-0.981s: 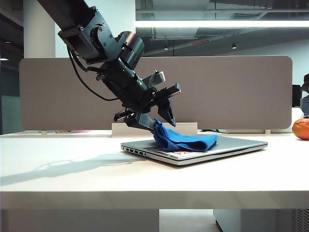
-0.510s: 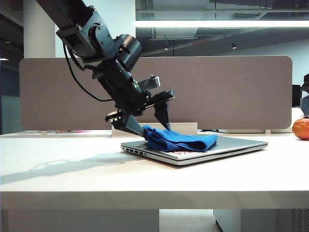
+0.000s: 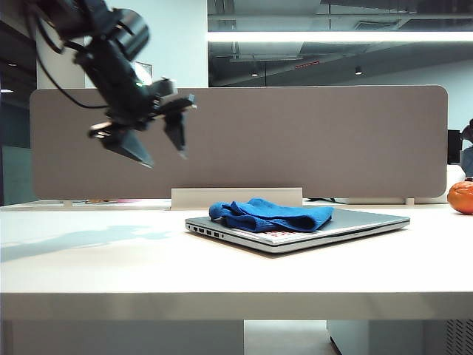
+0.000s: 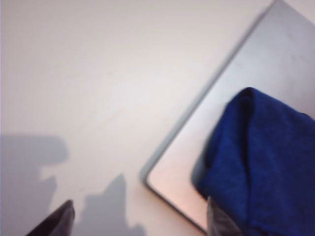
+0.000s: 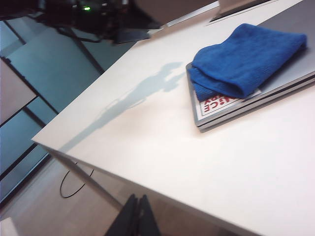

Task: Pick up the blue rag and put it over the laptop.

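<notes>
The blue rag (image 3: 270, 215) lies bunched in soft folds on the closed lid of the laptop (image 3: 369, 219), toward the laptop's left half, with nothing holding it. It covers only part of the lid: the right stretch of silver shows bare, and so does the near left corner, where a white sticker (image 5: 221, 103) peeks out from under the cloth. So the placing looks done, as far as these views show; what may remain is a judgement call, whether a rag resting in a heap counts as "over" the laptop or needs spreading, and the arm's retreat.

On the sticker only red capitals can be read, the fragment "ICE" on one line and what looks like "RY" on the line below in the right wrist view; the rest is hidden by the rag or too small. No brand mark on the lid can be made out here.

The left gripper (image 3: 157, 137) hangs in the air up and to the left of the laptop, well apart from the cloth, its two fingers spread wide and empty. The right gripper (image 5: 136, 220) sits low beyond the table's (image 3: 111, 274) edge, far from the work, its dark fingers pressed together on nothing. An orange round object (image 3: 461, 197) sits at the far right edge, just past the end of the grey divider panel (image 3: 332, 140).
</notes>
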### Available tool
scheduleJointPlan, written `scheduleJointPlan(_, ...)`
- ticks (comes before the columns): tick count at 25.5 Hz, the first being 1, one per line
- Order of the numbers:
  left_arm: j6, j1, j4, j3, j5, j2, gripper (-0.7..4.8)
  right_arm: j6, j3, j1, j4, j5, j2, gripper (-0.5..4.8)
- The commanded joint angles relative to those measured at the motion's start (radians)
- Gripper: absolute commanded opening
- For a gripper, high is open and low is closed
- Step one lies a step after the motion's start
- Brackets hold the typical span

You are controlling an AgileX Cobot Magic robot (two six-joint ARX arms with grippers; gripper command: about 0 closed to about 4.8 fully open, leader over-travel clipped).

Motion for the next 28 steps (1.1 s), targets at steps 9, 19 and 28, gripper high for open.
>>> scheduleJointPlan(9,0.093,0.111,-0.194,0.005,0.004,-0.076,1.02,-0.008,-0.004,0.0,0.014,0.04,-0.002,0.0)
scheduleJointPlan(19,0.183,0.115,-0.272,0.002,0.003,-0.148,-0.06,-0.008,-0.004,0.0,0.014,0.132,-0.002,-0.01)
scheduleJointPlan(28,0.188,0.115,-0.233,-0.107,0.0,-0.336,-0.06,-0.008,-0.004,0.0,0.014,0.251,-0.002,-0.01)
